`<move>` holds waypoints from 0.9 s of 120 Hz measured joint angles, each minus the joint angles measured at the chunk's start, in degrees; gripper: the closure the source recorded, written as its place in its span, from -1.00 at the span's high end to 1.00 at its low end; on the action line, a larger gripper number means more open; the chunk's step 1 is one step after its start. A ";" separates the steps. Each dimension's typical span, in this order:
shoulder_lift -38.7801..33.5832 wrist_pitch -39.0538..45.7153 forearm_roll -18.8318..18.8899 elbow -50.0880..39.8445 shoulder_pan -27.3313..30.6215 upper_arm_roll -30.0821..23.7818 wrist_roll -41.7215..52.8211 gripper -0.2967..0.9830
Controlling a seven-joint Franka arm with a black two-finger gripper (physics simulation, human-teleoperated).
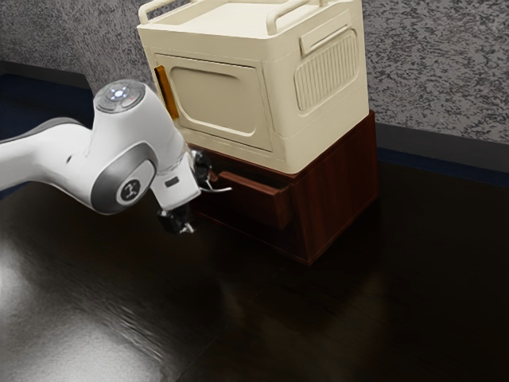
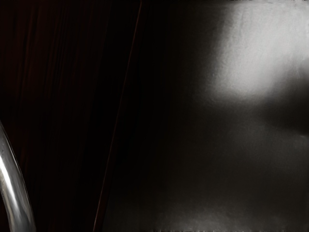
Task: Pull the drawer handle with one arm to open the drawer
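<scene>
In the exterior view my gripper [image 1: 200, 208] is at the front of the dark red-brown cabinet [image 1: 342, 187], its two black fingers wide apart. The drawer [image 1: 253, 199] stands out a little from the cabinet front. Its curved silver handle [image 1: 217, 189] is close beside the upper finger; whether they touch, I cannot tell. In the wrist view, part of the shiny handle [image 2: 17, 188] appears near the dark cabinet surface [image 2: 48, 72]. The handle's far end is hidden by the hand in the exterior view.
A cream box-shaped cabinet [image 1: 211, 95] with rails on top and an orange strip on its door sits on the wooden cabinet, just above my hand. The dark glossy surface [image 1: 238, 318] extends in front, and a grey patterned wall [image 1: 445, 72] rises behind.
</scene>
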 joint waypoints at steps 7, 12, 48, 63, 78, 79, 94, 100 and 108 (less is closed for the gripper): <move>-0.71 -0.01 0.36 -0.72 -0.09 0.02 -0.02 0.52; -1.12 -0.01 0.71 -1.16 -0.21 0.02 -0.05 0.51; -4.03 -0.02 1.60 -3.83 -0.70 0.46 -0.19 0.52; -4.89 -0.02 1.68 -4.84 -0.64 0.57 -0.22 0.54; -6.12 -0.02 1.71 -5.83 -0.38 0.59 -0.26 0.53; -6.21 -0.02 1.71 -5.91 -0.36 0.59 -0.26 0.53; -7.38 -0.02 1.71 -7.00 -0.20 0.60 -0.28 0.54; -7.94 -0.03 1.71 -7.44 -0.24 0.75 -0.29 0.54; -8.71 -0.05 1.72 -8.04 -0.25 0.89 -0.29 0.53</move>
